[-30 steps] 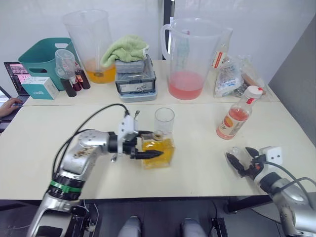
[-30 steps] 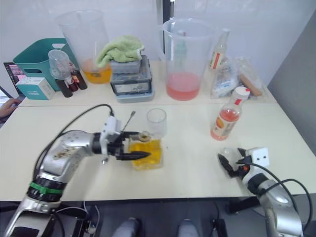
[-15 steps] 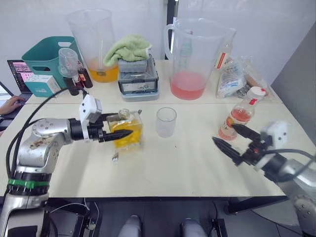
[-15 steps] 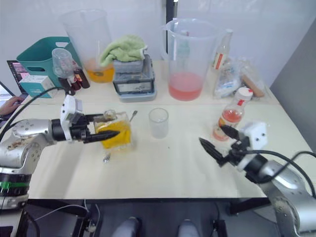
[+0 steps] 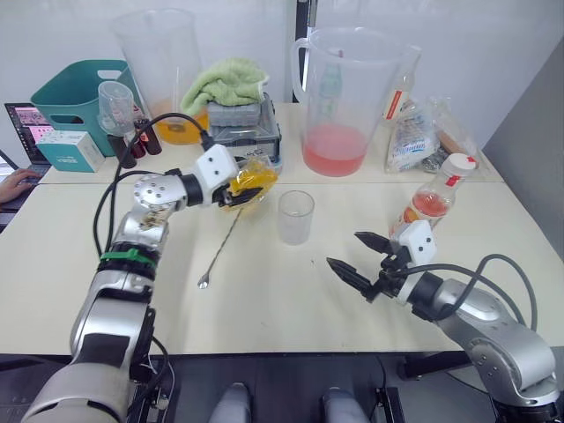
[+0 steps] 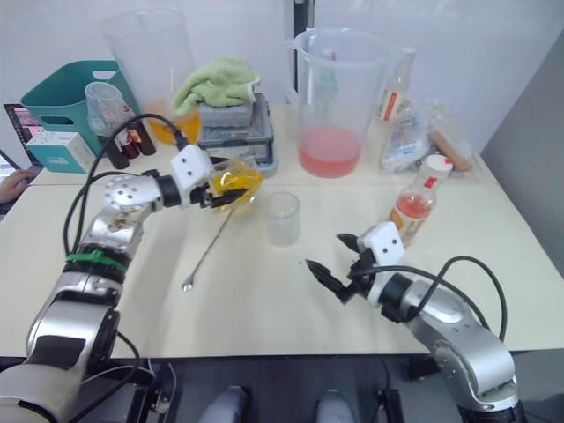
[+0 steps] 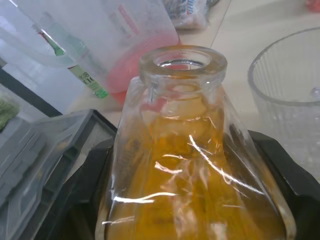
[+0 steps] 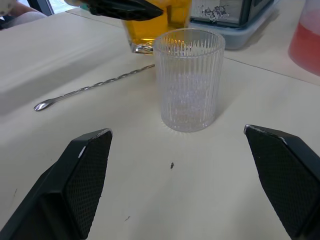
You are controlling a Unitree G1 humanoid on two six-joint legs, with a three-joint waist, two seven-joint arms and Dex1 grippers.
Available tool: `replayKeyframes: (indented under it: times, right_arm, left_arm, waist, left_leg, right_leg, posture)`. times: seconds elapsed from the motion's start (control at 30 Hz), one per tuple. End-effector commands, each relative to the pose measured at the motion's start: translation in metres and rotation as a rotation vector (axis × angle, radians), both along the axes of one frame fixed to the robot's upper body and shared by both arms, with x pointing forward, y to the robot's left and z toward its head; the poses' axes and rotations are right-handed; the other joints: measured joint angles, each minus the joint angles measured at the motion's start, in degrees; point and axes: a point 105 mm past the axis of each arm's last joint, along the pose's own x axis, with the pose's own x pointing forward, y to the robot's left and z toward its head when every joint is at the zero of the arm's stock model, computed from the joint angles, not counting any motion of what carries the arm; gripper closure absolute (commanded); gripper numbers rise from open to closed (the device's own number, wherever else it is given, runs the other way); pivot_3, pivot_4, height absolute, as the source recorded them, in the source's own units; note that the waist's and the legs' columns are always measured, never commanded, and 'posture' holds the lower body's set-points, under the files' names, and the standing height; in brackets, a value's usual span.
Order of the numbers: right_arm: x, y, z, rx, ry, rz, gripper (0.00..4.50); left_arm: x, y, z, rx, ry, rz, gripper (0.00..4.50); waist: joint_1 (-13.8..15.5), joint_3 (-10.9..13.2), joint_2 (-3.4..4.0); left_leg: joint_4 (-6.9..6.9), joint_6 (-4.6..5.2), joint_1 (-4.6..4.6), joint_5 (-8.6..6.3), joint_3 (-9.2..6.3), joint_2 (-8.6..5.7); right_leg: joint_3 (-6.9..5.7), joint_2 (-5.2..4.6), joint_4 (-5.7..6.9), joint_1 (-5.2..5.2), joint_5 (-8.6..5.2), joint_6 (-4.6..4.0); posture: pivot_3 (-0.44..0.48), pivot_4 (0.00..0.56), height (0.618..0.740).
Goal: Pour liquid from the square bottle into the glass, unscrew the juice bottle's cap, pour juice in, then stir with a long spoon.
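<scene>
My left fingers (image 5: 249, 190) gripped the tilted square bottle (image 5: 248, 181) beside the glass (image 5: 295, 216), while my right fingers (image 5: 363, 256) hung wide open.

open table front of glass (image 5: 295, 217) | long spoon (image 5: 222, 247) lies left | juice bottle (image 5: 427, 206) right

Glass (image 5: 295, 217) stood mid-table. Square bottle (image 5: 248, 181) was held tilted above the table in the left gripper (image 5: 236, 189), at the glass's 10 o'clock, mouth upward. Long spoon (image 5: 220, 251) lay flat at the glass's 8 o'clock, under the bottle. Juice bottle (image 5: 430, 201) stood at the glass's 3 o'clock, well apart. Right gripper (image 5: 361, 258) hovered at the glass's 4 o'clock. Pitcher (image 5: 340, 99) stood behind the glass at 1 o'clock. Towel (image 5: 226, 84) lay on a box (image 5: 244, 137) at 11 o'clock.
</scene>
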Motion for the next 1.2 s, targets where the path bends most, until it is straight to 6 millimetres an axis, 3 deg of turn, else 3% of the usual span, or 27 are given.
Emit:
replayKeyframes:
  times: [0.03, 0.37, 1.2]
  right_arm:
    - [0.000, 0.003, 0.009, -0.006, -0.047, 0.001, 0.00]
    - [0.003, 0.013, 0.011, 0.023, -0.054, -0.023, 0.00]
    - [0.007, 0.015, 0.023, 0.079, -0.075, -0.040, 0.00]
  left_arm:
    - [0.003, -0.001, 0.047, -0.028, -0.205, 0.012, 1.68]
    - [0.003, -0.027, 0.059, -0.002, -0.385, -0.021, 1.68]
    - [0.003, -0.045, 0.048, 0.265, -0.681, 0.000, 1.68]
  waist:
    - [-0.6, 0.0, -0.01]
    - [-0.7, 0.0, -0.05]
    - [-0.7, 0.0, -0.05]
  left_leg:
    - [0.00, 0.00, -0.01, 0.00, 0.00, 0.00]
    - [0.01, -0.01, -0.07, 0.01, -0.06, -0.03]
    - [0.00, -0.03, -0.09, 0.05, -0.07, -0.05]
  right_leg:
    - [0.00, 0.00, 0.01, -0.01, 0.00, 0.00]
    - [-0.01, 0.00, 0.31, -0.10, 0.00, 0.01]
    - [0.02, 0.00, 0.43, -0.28, 0.00, 0.01]
  posture:
    - [0.000, 0.150, 0.740]
    - [0.000, 0.150, 0.740]
    - [0.000, 0.150, 0.740]
